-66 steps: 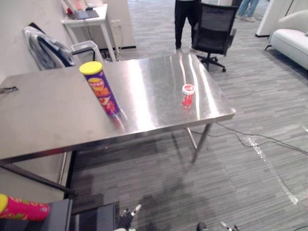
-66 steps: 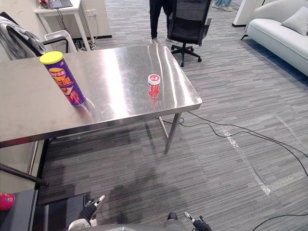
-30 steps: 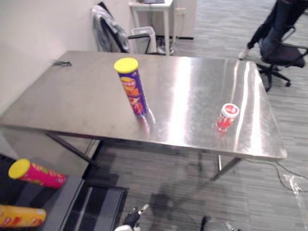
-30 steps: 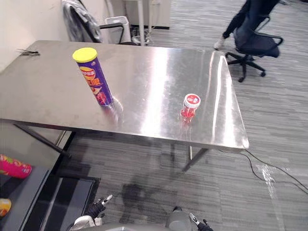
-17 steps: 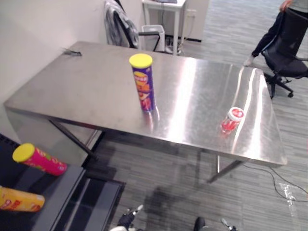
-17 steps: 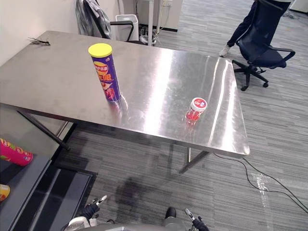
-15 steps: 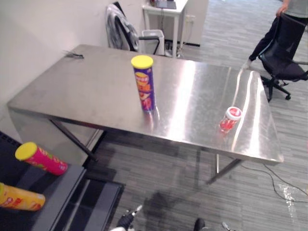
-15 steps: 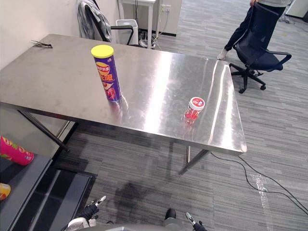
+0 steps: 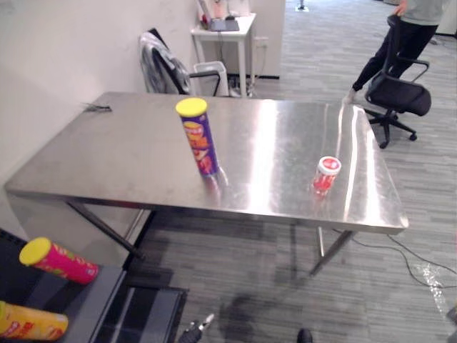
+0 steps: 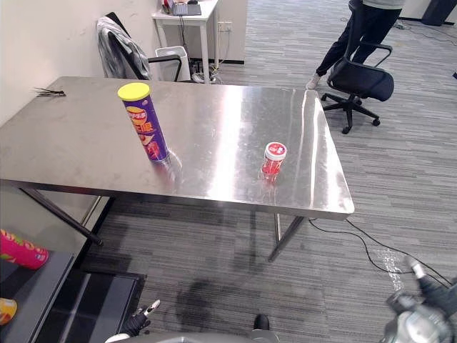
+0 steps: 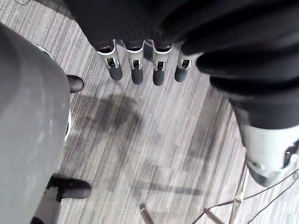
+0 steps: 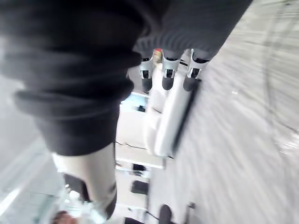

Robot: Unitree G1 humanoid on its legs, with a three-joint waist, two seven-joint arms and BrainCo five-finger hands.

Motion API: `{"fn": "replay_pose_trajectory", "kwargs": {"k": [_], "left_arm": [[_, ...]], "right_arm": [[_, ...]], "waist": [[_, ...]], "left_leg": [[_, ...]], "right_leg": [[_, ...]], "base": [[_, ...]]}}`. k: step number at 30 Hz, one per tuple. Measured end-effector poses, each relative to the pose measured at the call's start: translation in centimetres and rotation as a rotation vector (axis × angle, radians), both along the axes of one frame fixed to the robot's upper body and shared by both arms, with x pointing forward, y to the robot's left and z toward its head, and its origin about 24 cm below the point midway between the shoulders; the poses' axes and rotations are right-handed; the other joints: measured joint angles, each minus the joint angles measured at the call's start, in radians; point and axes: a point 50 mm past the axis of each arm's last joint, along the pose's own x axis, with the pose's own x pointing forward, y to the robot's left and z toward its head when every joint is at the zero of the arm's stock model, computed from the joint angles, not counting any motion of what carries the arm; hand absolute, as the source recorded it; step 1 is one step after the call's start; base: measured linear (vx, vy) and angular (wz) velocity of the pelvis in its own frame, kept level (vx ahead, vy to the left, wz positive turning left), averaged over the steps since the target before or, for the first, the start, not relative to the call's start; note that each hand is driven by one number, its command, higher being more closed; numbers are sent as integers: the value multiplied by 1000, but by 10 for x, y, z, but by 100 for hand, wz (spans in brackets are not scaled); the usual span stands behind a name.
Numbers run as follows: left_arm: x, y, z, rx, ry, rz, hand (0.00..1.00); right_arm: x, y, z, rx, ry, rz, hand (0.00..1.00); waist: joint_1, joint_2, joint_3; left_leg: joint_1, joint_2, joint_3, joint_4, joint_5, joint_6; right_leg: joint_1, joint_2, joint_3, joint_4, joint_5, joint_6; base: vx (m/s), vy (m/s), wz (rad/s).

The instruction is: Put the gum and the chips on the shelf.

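The chips are a tall purple can with a yellow lid (image 9: 198, 136), upright near the middle of the steel table (image 9: 107, 157). The gum, a small red jar with a white lid (image 9: 325, 175), stands toward the table's right end. Both hands are well short of the table. My left hand (image 11: 135, 74) hangs over the floor with straight fingers and holds nothing; its fingertips (image 10: 143, 318) peek in at the bottom edge. At the lower right corner my right hand (image 10: 418, 307) is raised, and its fingers (image 12: 168, 79) are straight and empty.
A dark shelf (image 9: 86, 300) at the lower left holds a pink can (image 9: 57, 259) and an orange can (image 9: 32, 323) standing upright. Beyond the table, a person stands by a black office chair (image 9: 400, 93). A jacket-draped chair (image 9: 168, 64) and a white side table (image 9: 221, 28) stand by the wall.
The camera has shifted, so the whole scene sits differently. My right hand has come up into the lower right corner. The can and the jar have not moved on the table.
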Motion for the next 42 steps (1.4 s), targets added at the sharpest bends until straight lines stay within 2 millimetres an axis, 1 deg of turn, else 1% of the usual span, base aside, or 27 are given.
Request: {"fn": "replay_pose_trajectory", "kwargs": {"k": [2,3,6,7,8,10,11,14,17,20,22,26,29,32,35,39,42], "left_arm": [[1,-1,0,1,-2,-35,0],[1,-1,0,3,-2,-42,0],[3,-2,1,14,-8,-70,0],[4,-2,1,17,-11,-76,0],[4,-1,2,21,-12,-81,0],[5,0,2,24,-17,-83,0],[6,0,2,24,-21,-84,0],[7,-1,3,22,-26,-83,0],[7,0,3,14,-31,-84,0],[7,-1,3,8,-33,-88,0],[8,-1,3,7,-33,-88,0],[7,-1,3,5,-32,-86,0],[9,-1,4,4,-43,-82,0],[9,-1,5,2,-49,-80,0],[9,-1,5,0,-49,-91,0],[10,-2,5,-2,-53,-99,0],[11,-2,5,-2,-56,-100,0]], "right_arm": [[11,1,32,-154,-31,-47,0],[13,3,40,-185,-42,-49,0],[18,12,70,-354,-51,-78,0],[19,14,75,-376,-55,-73,0],[25,20,81,-407,-68,-46,0],[31,26,84,-421,-81,-7,0],[36,29,84,-422,-80,33,0],[47,37,82,-414,-70,116,0],[65,47,77,-385,-69,231,0],[78,49,68,-367,-9,323,0],[84,51,64,-348,0,375,0],[95,64,60,-316,-8,491,0],[104,72,53,-293,6,576,0],[115,84,47,-277,18,666,0],[120,90,44,-274,40,715,0],[136,100,37,-261,83,802,0],[142,106,35,-252,85,839,0]], "waist": [[-13,3,-2],[-15,3,-3],[-14,6,-5],[-14,5,-5],[-11,1,-7],[-4,-3,-7],[8,-5,-7],[11,-5,-7],[13,-7,-7],[17,-4,-9],[20,-4,-9],[19,-2,-14],[35,-2,-15],[37,-2,-15],[37,-2,-16],[39,-3,-16],[39,-4,-16]], "left_leg": [[-3,2,-5,-4,0,0],[-2,2,-7,-6,0,0],[-3,1,-24,-13,0,0],[-3,1,-27,-13,0,0],[-1,2,-30,-13,0,0],[0,2,-33,-13,-1,2],[0,2,-36,-13,-3,4],[-3,1,-53,-13,-3,4],[-9,-3,-57,-7,-3,4],[-18,-3,-64,5,-3,4],[-18,-3,-67,6,-3,5],[-32,-7,-86,4,6,7],[-33,-7,-87,4,7,7],[-36,-8,-93,2,8,8],[-48,-10,-107,3,9,9],[-61,-10,-111,4,13,9],[-69,-11,-118,3,15,9]], "right_leg": [[0,3,-1,0,0,0],[0,3,-1,0,0,0],[3,0,-7,5,0,0],[4,-1,-9,7,0,0],[8,-1,-12,10,0,0],[11,-2,-13,11,-1,0],[14,-2,-15,11,-1,0],[19,-4,-20,11,-3,1],[19,-9,-21,12,-14,5],[19,-11,-25,12,-14,5],[20,-11,-27,12,-15,4],[18,-15,-44,13,-17,1],[18,-15,-46,12,-17,1],[18,-15,-51,11,-17,1],[17,-17,-64,10,-17,1],[12,-18,-74,6,-16,1],[5,-18,-82,5,-16,1]], "base": [[123,12,7],[72,13,8],[69,23,13],[59,26,17],[39,18,10],[22,11,8],[5,4,7],[-13,-4,12],[-37,-14,4],[-24,-9,3],[-13,-2,2],[-18,-5,12],[0,-2,3],[12,3,3],[18,2,14],[13,-1,7],[14,-5,7]]}}
